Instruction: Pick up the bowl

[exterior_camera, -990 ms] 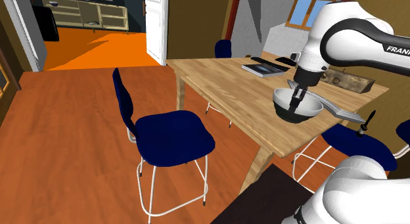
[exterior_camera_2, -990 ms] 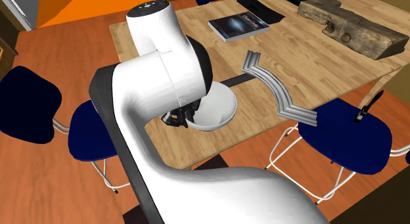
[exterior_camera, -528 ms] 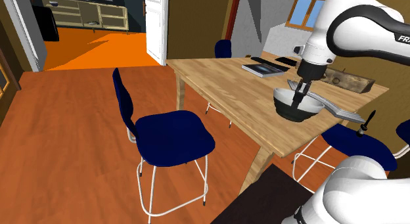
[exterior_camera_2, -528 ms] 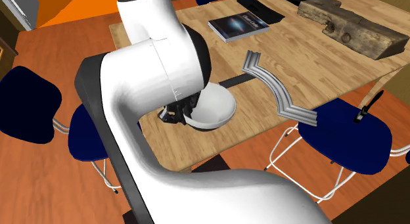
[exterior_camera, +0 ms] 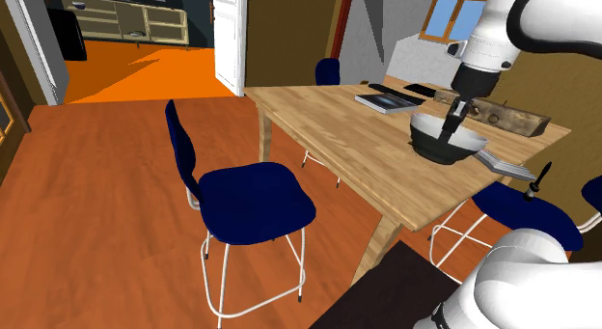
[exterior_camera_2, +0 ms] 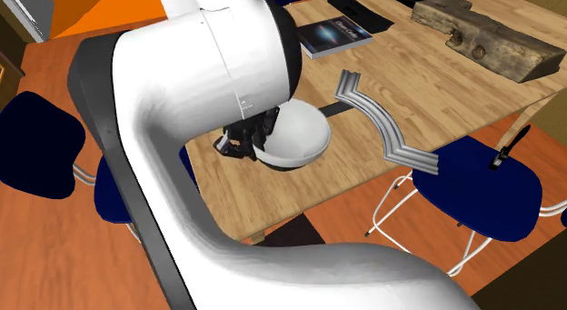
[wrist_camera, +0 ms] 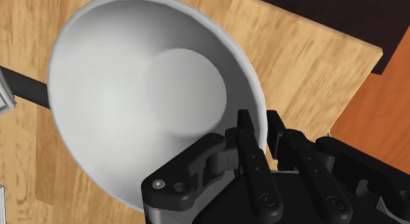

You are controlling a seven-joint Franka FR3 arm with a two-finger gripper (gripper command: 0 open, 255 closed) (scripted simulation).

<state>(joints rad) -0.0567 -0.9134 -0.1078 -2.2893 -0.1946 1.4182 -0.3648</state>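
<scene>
Here's the grey bowl (exterior_camera: pixel 444 142), hanging tilted over the right end of the wooden surface (exterior_camera: pixel 328 149) in the shoulder view, and it looks clear of the wood. The end effector (wrist_camera: pixel 261 129) pinches its rim, 1 finger inside and 1 outside, likely because the bowl is too wide to span. A curved grey piece (exterior_camera_2: pixel 375 115) lies nearby, with a book (exterior_camera: pixel 389 102) farther back.

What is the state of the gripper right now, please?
The gripper is shut on the bowl, clasping its rim between the two fingers.
</scene>
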